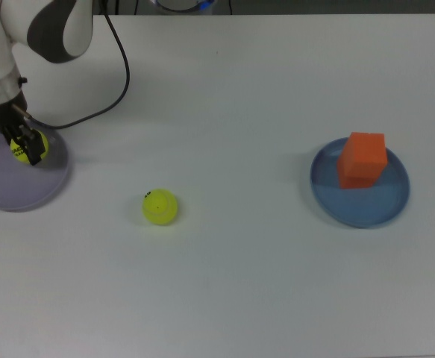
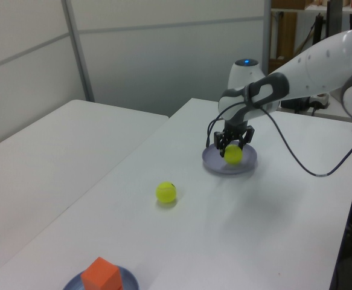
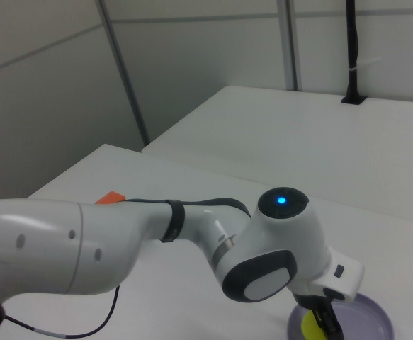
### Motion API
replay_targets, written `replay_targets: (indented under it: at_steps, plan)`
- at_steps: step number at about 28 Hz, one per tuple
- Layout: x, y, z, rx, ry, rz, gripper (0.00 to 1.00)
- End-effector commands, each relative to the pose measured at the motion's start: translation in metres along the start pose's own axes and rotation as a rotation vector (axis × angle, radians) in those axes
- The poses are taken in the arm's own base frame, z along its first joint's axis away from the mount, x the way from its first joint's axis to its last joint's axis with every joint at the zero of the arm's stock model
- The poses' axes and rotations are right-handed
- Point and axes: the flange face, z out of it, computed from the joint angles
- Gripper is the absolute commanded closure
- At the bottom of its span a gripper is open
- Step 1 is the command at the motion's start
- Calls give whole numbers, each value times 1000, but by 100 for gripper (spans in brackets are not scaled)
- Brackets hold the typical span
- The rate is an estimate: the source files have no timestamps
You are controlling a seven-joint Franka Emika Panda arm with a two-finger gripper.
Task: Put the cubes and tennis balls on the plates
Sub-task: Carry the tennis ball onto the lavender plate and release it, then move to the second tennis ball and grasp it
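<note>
My gripper (image 1: 27, 147) (image 2: 232, 148) is shut on a yellow-green tennis ball (image 1: 27, 145) (image 2: 233, 154) (image 3: 310, 324), holding it over the lavender plate (image 1: 16, 179) (image 2: 215, 166) (image 3: 372, 322) at the top view's left. A second tennis ball (image 1: 160, 206) (image 2: 166, 192) lies loose on the white table, to the top view's right of that plate. One orange cube (image 1: 362, 159) (image 2: 101, 275) (image 3: 109, 197) stands on the blue plate (image 1: 366, 205) (image 2: 127, 280) at the top view's right. No other cube shows.
A black cable (image 1: 120, 74) (image 2: 296, 163) trails from the arm over the table. White wall panels and a second white table (image 2: 49, 145) stand beside the work table in the left view.
</note>
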Motion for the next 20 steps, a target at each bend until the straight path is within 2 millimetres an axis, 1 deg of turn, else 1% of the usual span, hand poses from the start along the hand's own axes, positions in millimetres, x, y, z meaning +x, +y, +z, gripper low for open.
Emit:
replay_targets:
  at_steps: [1, 3, 4, 6, 9, 10, 12, 14, 15, 16, 17, 20]
  plan:
    - [7, 2, -7, 20, -13, -73, 1]
    - [5, 6, -14, 29, -44, -72, 0]
    - [5, 10, -29, 39, -61, -74, 0]
    - [3, 9, -48, 54, -66, -90, 0]
    - [1, 0, -75, 80, -62, -107, 0]
    - [2, -11, -91, 92, -67, -128, 0]
    - [4, -24, -104, 106, -70, -150, 0]
    - [4, -45, -115, 135, -62, -179, 0]
    - [2, -54, -118, 151, -59, -194, 0]
    - [-2, -68, -120, 181, -59, -222, 0]
    - [-4, -75, -120, 192, -62, -234, 0]
    - [-15, -104, -121, 214, -68, -279, 0]
